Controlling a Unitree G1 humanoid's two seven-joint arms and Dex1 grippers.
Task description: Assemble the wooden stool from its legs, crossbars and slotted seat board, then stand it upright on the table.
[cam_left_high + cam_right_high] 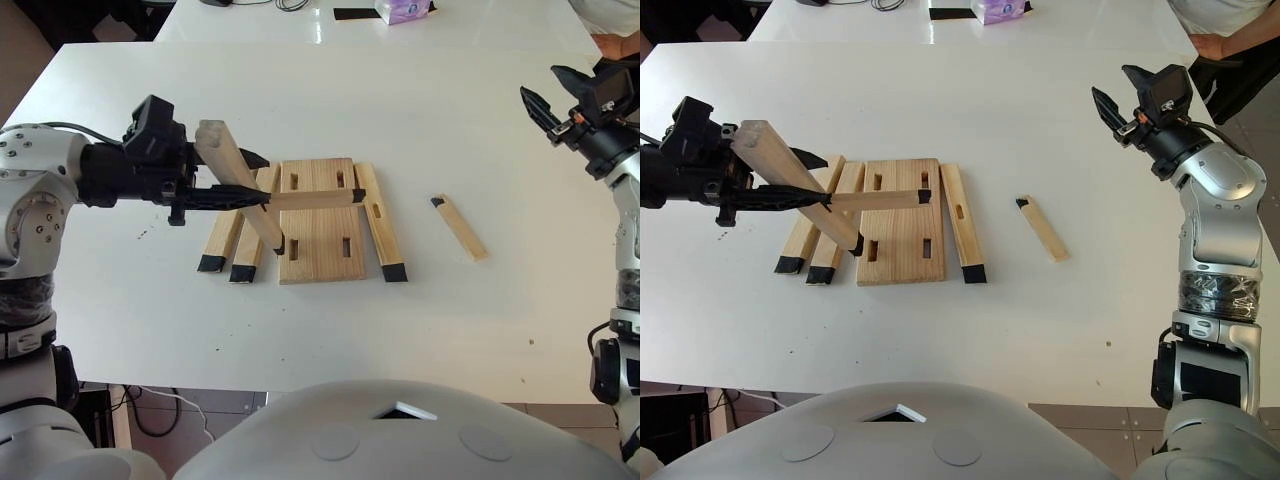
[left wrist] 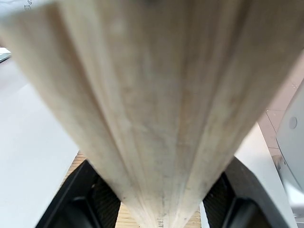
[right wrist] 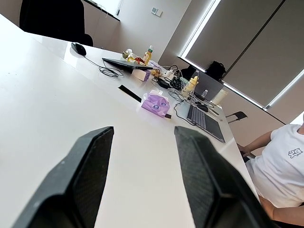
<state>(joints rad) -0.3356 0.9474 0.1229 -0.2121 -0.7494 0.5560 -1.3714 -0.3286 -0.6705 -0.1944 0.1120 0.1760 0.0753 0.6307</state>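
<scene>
1. the white counter (image 1: 420,330) runs wide on all sides of the parts, with broad surface between them and its near and right edges.
2. the slotted seat board (image 1: 318,250) lies flat, left of centre.
3. the left claw (image 1: 258,180) is clamped on a tilted leg (image 1: 232,165), whose low end is at the board's left edge.
4. two legs (image 1: 222,240) lie side by side just left of the board, and a third leg (image 1: 380,225) lies against its right edge.
5. a long crossbar (image 1: 315,198) meets the held leg and reaches right across the board.
6. a short crossbar (image 1: 460,227) lies alone, right of the board.
7. the right claw (image 1: 1120,95) hangs spread open by the counter's right edge, well apart from the parts.
</scene>
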